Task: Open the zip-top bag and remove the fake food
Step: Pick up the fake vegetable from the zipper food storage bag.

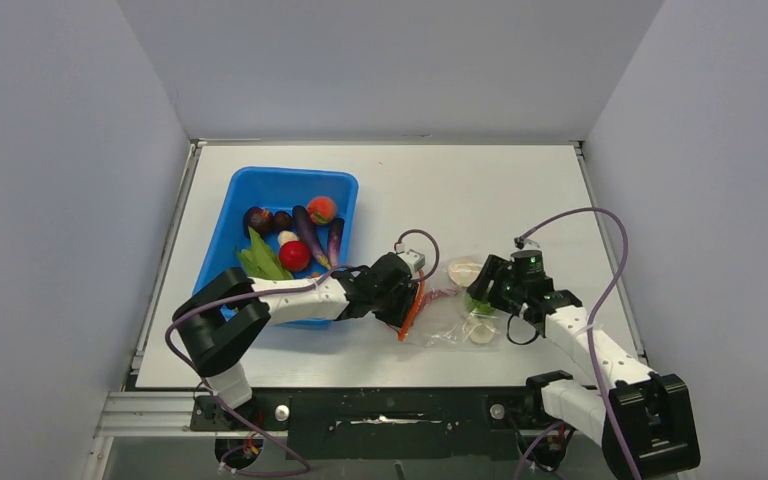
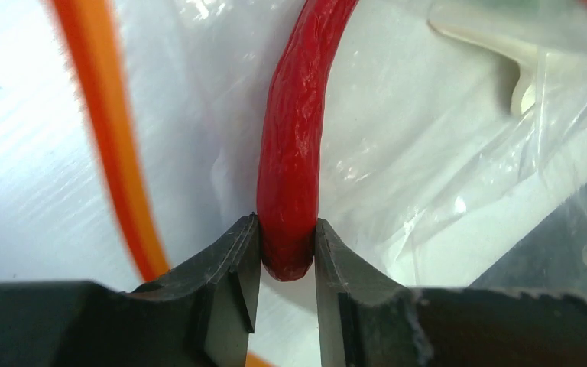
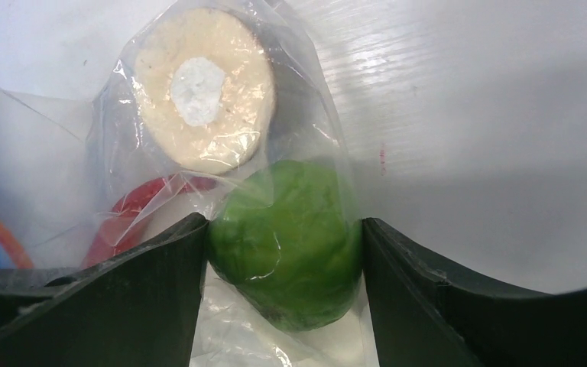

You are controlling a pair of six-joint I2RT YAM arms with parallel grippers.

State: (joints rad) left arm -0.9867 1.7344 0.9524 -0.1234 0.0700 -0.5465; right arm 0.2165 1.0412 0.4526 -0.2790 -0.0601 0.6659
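Note:
The zip-top bag (image 1: 452,322) lies crinkled on the table between my two arms, its orange zipper strip (image 1: 412,312) bowed open on the left. My left gripper (image 2: 288,260) reaches past the strip (image 2: 111,138) and is shut on the tip of a long red piece of fake food (image 2: 294,153). My right gripper (image 3: 283,225) is shut on a green bumpy ball (image 3: 290,245) through the clear plastic (image 3: 46,168). A cream mushroom (image 3: 199,92) lies in the bag just beyond the ball, and the red piece (image 3: 134,210) shows to its left.
A blue bin (image 1: 260,190) stands at the left, holding a red fruit (image 1: 294,255), purple pieces, green pods and a peach (image 1: 322,209). Purple cables loop over the table by both wrists. The table's near edge runs just below the bag.

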